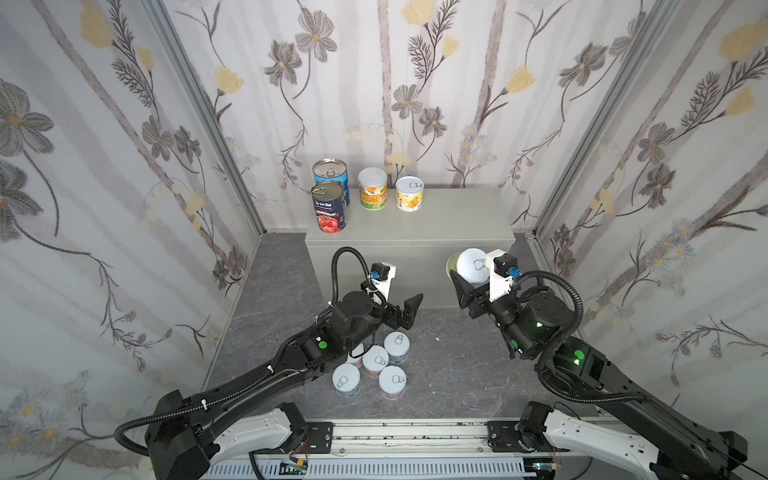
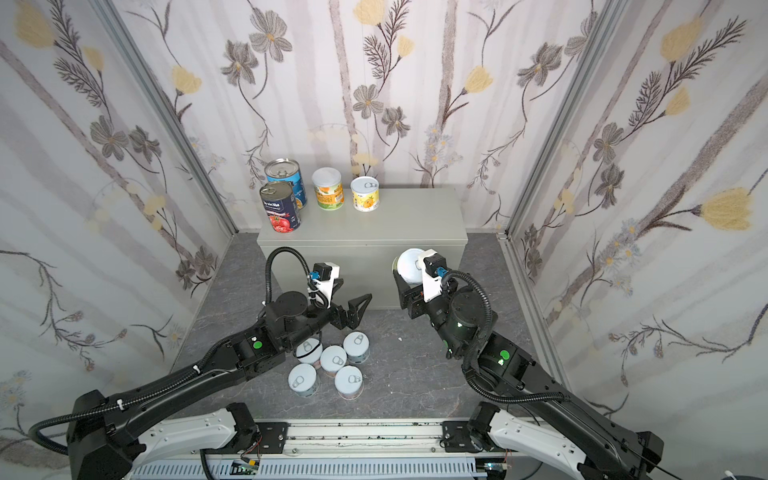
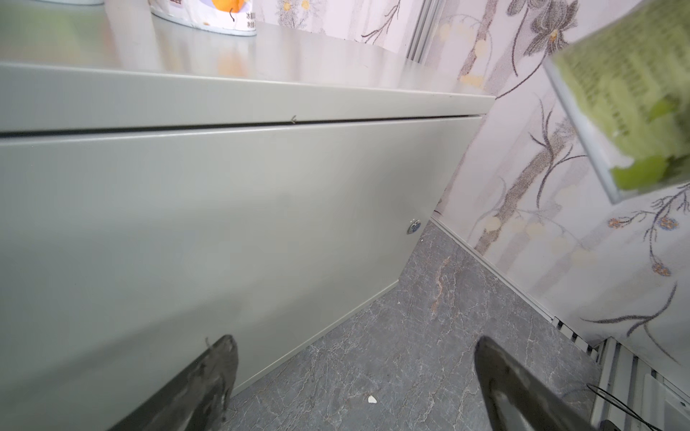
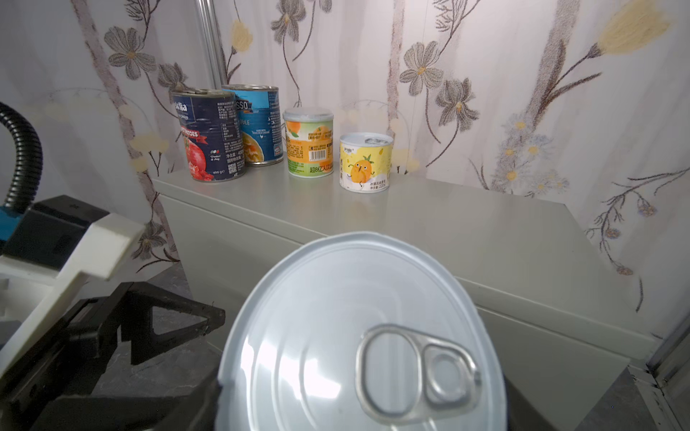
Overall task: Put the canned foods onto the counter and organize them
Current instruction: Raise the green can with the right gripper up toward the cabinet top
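Note:
The counter (image 1: 449, 220) is a light-grey metal box against the back wall. At its left end stand a navy tomato can (image 1: 329, 205), a blue can (image 1: 330, 172), an orange-and-green can (image 1: 372, 188) and a yellow can (image 1: 409, 193). Several pale-lidded cans (image 1: 376, 361) cluster on the dark floor under my left arm. My left gripper (image 1: 411, 309) hangs open and empty above the floor before the counter's front. My right gripper (image 1: 467, 280) is shut on a green-labelled can (image 1: 469, 262), held upright in front of the counter's right end; its pull-tab lid (image 4: 358, 336) fills the right wrist view.
Floral walls close in on three sides. A metal rail (image 1: 407, 436) runs along the front edge. The counter's front carries a small round lock (image 3: 413, 226). A white speck (image 3: 372, 399) lies on the floor between my left fingers.

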Robot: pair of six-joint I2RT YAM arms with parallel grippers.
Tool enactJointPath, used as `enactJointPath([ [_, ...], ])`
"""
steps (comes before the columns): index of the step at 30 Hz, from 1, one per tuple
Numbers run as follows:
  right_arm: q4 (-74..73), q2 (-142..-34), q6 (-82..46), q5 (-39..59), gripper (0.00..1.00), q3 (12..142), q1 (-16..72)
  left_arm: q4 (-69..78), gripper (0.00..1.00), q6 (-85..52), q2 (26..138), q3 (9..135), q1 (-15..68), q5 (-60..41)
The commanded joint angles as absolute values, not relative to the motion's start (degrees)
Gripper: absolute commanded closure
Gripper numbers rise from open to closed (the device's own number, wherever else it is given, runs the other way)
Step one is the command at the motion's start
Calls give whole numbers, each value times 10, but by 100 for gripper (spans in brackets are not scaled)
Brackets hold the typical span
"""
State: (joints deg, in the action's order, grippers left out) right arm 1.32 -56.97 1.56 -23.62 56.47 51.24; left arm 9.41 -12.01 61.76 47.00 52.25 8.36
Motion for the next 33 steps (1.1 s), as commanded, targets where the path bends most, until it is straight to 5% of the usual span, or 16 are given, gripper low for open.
enactJointPath([
  [1,20,-588,28,-188,38,607,483,116,0,-129,613,467,522,114],
  [33,74,-894,62,-20,38,941,256,59,0,-91,510,389,520,229],
])
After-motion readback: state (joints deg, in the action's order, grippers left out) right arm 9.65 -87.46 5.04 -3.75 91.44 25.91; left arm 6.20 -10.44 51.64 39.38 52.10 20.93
